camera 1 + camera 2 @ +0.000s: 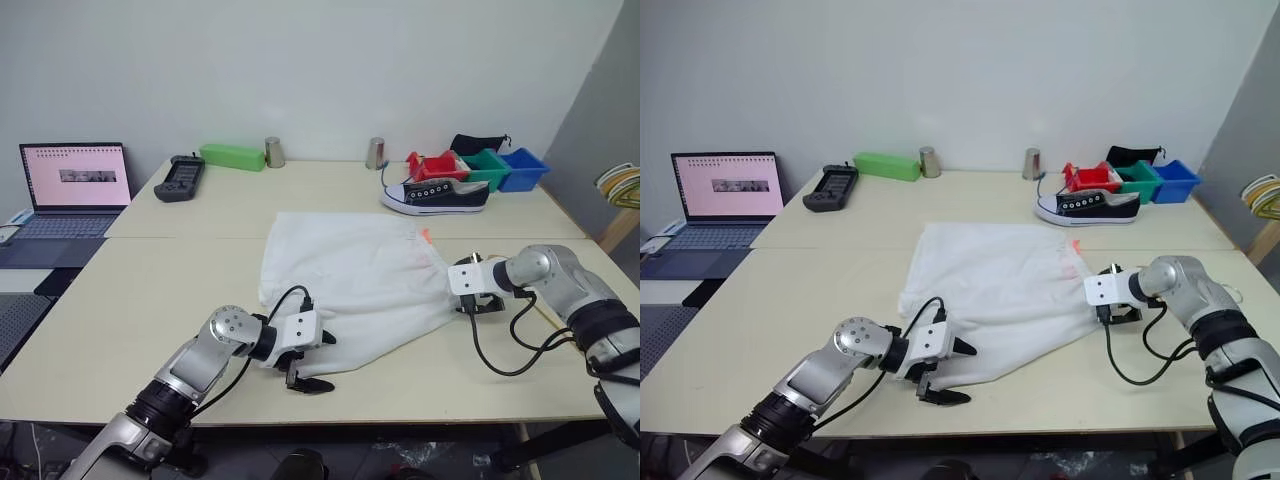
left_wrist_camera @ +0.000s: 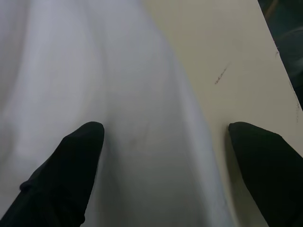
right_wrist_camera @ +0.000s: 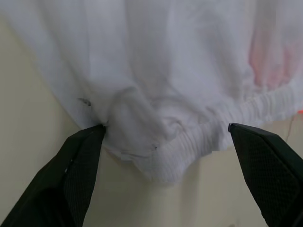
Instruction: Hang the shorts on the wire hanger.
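White shorts [image 1: 350, 285] lie spread flat near the middle of a pale table [image 1: 130, 320], wrinkled, with a small orange-red tag [image 1: 426, 236] at the waistband side, which faces the robot's right. The wire hanger lies on the table by the right arm, mostly hidden by it.

The left gripper [image 1: 312, 362] sits at the near corner of the shorts, close to the table's front edge, its two black fingers spread wide apart; in the left wrist view one fingertip [image 2: 80, 142] lies over the white cloth and the other over bare tabletop, and whether they touch the surface is unclear. The right gripper [image 1: 482, 302] is at the waistband corner on the right, its fingers also spread wide; in the right wrist view the bunched elastic waistband [image 3: 189, 142] lies between them, ungripped. From the head views its fingertips are hard to see.

Bare tabletop lies to the left of the shorts and along the front edge. A seam crosses the table under the far part of the shorts.

Along the far edge: one open laptop [image 1: 75, 190], cut off at the frame's left; one black handheld device [image 1: 180, 178]; one green box [image 1: 232, 156]; two metal cups [image 1: 274, 152]; one black-and-white sneaker [image 1: 435, 195]; and three small bins [image 1: 487, 168], red, green and blue.
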Controlling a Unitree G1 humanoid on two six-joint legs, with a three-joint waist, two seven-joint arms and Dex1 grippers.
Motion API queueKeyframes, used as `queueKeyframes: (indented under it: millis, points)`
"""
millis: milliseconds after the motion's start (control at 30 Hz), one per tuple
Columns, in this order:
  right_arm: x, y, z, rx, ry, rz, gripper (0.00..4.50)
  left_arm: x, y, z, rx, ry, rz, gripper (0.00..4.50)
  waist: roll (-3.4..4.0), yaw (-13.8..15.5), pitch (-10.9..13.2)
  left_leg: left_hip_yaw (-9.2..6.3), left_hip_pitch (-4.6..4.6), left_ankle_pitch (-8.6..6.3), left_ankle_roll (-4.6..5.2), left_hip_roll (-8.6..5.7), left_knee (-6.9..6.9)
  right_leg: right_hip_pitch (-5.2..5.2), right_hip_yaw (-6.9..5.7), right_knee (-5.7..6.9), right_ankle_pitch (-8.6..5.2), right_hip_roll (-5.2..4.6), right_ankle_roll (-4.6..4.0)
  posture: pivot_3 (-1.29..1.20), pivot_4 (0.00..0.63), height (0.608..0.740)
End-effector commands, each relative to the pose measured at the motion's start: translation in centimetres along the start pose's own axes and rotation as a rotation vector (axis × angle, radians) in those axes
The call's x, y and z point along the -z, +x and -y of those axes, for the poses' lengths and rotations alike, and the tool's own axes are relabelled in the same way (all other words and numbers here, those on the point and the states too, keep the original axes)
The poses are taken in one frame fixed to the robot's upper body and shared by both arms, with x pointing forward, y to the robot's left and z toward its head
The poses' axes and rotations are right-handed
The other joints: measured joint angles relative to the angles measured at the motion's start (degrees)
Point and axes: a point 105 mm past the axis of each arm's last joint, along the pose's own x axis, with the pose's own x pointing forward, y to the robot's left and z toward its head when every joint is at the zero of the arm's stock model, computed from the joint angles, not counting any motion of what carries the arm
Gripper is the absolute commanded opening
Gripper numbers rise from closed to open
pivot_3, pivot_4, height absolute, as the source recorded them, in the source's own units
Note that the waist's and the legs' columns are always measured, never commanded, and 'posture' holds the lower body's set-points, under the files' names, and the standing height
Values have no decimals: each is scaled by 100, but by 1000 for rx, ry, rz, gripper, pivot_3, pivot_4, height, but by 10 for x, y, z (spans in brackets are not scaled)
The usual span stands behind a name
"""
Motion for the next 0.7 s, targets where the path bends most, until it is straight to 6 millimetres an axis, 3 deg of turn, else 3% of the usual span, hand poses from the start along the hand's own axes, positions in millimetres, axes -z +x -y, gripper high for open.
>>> queueKeyframes:
  millis: [33, 167, 200, 700]
  points:
    - [-8, 2, 10, 9, -34, 25, 4417, 15, -7, 0, -18, 3, -72, 4500, 3, -9, -2, 0, 2, 0, 0, 0, 0, 1, 0, 1, -1, 0, -1, 317, 0, 740]
    - [-7, 3, 3, -57, -56, 25, 4500, 17, -12, 0, -28, -10, -77, 3827, 10, -21, -7, 1, 21, -1, 1, 2, -4, 11, 0, 7, -4, 2, -6, 334, 0, 740]
    - [-5, 2, 2, -67, -57, 22, 4118, 17, -13, -1, -30, -12, -76, 3587, 11, -16, -7, 1, 22, -1, 1, 3, -4, 12, 0, 8, -4, 3, -6, 334, 0, 740]
    - [-2, 6, 13, -22, -4, 20, 586, 18, -19, -11, -64, -18, -78, 426, 14, -19, -9, -2, 26, 0, 1, 3, -5, 13, -2, 13, -4, 5, -7, 335, 0, 740]
